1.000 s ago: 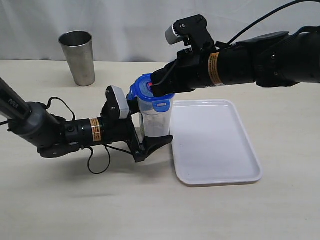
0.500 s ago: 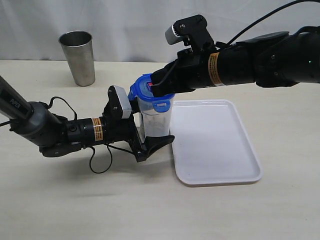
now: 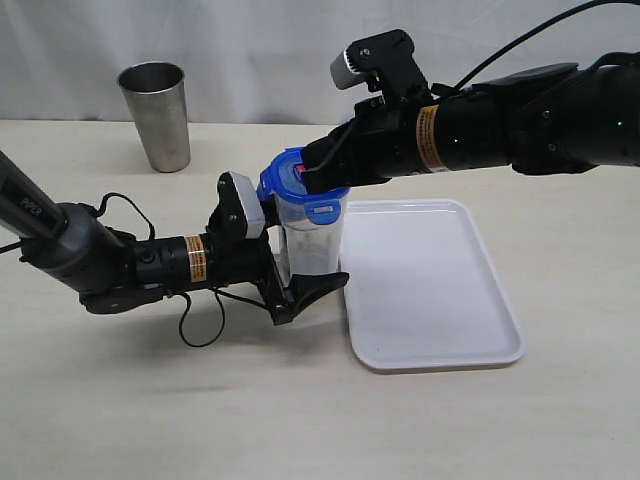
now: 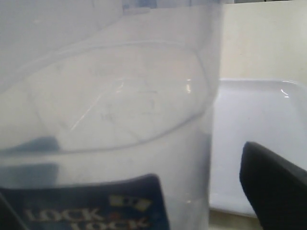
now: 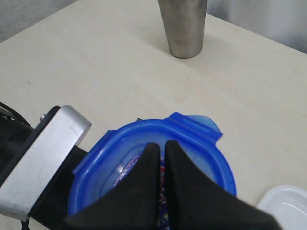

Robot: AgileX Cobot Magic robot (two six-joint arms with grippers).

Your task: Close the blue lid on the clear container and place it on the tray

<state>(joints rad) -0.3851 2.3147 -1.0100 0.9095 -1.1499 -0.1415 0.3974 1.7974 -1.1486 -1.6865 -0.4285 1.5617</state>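
The clear container (image 3: 312,240) stands upright on the table just left of the white tray (image 3: 430,290), with the blue lid (image 3: 298,172) resting on its mouth. One lid flap (image 5: 194,123) sticks outward. My right gripper (image 3: 312,178) is shut, its tips (image 5: 162,148) pressed down on the lid's sticker. My left gripper (image 3: 318,272) lies low around the container's base, open. One finger (image 4: 276,191) shows with a gap to the container wall (image 4: 120,120); the other finger is almost hidden.
A steel cup (image 3: 157,115) stands at the back left, also in the right wrist view (image 5: 184,26). The tray's surface (image 4: 249,134) shows past the container in the left wrist view. The left arm's cable loops on the table (image 3: 200,325).
The left arm has crept slightly to the right, toward the container. The right gripper, lid and container have stayed put.
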